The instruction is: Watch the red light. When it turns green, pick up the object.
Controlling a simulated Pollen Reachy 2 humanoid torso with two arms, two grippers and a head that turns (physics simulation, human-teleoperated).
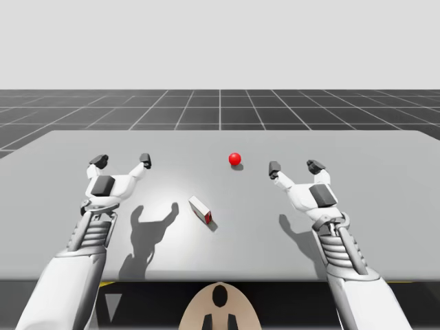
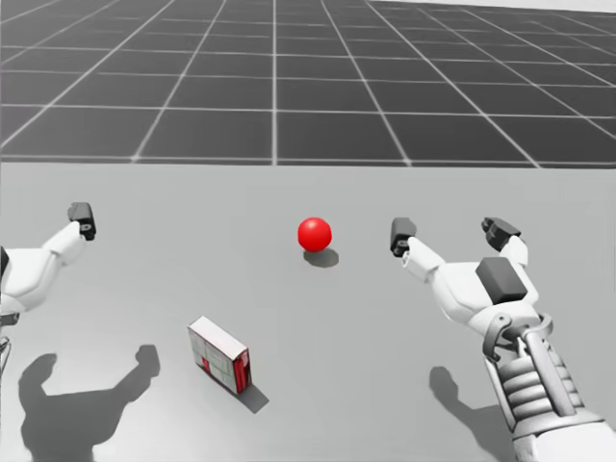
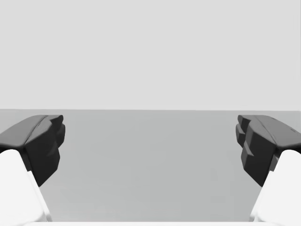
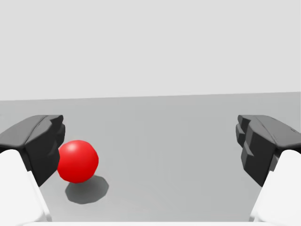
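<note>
Status: waiting step. The light is red, so no pick yet. I judge the task barely begun.

Left: my left gripper [image 1: 122,161] hovers over the left part of the table [image 1: 385,206], fingers spread wide with nothing between them. The left wrist view confirms it: pads [image 3: 44,146] well apart, plain table surface ahead.

Middle: the object is a small white box with a red end [image 1: 201,209]. It stands on a narrow edge on the table, turned diagonally, between my two arms and nearer to me than either gripper. It is untouched and well apart from both.

Right of the box and farther out: the red light [image 1: 235,159], a ball on the table, lit red.

Right: my right gripper [image 1: 295,166] hovers near the light on its right side, fingers wide, empty.

Next move, my call: hold position and keep my head on the light. On green, use the left arm, which looks marginally closer. Pull back toward me, drop over the box, rotate the wrist so the fingers straddle its broad sides, then close and lift. The box is low, so the fingers need to get right down to the surface.

View differences:
- The high view gives arms, box and light in one layout.
- The head view gives the box's patterned red-and-white face and its thickness.
- The right wrist view puts the light ahead of the gripper, off toward one finger, with its shadow underneath.
</note>
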